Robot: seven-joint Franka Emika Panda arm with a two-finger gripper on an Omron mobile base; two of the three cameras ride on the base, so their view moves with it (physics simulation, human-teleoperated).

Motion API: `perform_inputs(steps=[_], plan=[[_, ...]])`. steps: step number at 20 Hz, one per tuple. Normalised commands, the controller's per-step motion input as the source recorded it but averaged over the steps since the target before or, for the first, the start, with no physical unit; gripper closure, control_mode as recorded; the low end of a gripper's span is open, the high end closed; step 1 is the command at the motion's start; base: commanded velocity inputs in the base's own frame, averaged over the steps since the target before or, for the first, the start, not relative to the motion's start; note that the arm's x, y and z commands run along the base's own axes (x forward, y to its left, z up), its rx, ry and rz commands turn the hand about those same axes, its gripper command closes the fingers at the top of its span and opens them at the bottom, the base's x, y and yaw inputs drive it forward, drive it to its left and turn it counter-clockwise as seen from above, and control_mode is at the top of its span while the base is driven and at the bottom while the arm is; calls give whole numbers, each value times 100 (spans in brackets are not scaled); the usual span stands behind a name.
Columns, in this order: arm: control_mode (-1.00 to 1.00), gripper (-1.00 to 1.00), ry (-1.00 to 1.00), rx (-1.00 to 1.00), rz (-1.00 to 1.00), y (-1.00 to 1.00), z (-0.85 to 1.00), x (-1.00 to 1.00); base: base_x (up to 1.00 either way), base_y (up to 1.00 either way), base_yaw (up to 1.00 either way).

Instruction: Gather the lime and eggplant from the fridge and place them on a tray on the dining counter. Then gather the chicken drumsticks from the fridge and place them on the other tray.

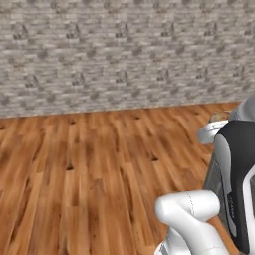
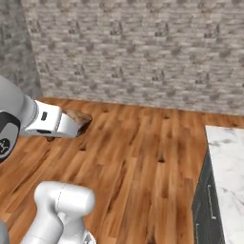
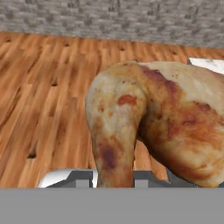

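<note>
fingers (image 3: 108, 177) clenched on chicken drumstick (image 3: 162, 127), bone end down between them, meat bulging up close to the camera. held in air over wood floor (image 1: 89, 164), brick wall (image 1: 124, 50) behind. marble desk (image 2: 228, 171) edge at right, probably the dining counter.

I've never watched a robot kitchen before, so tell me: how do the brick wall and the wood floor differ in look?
The brick wall is grey and stands upright at the back; the wood floor is warm orange-brown and lies flat beneath it. The wall is built of small staggered blocks; the floor is made of long planks with dark knots. Both are bare, patterned surfaces that meet along one straight line.
</note>
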Motion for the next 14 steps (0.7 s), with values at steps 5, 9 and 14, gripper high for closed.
perform_inputs(steps=[5, 9, 14], plan=[[100, 100, 0, 0, 0, 0, 0, 0, 100, 42, -3], [100, 100, 0, 0, 0, 0, 0, 0, 100, 54, -31], [100, 100, 0, 0, 0, 0, 0, 0, 91, 63, -51]])
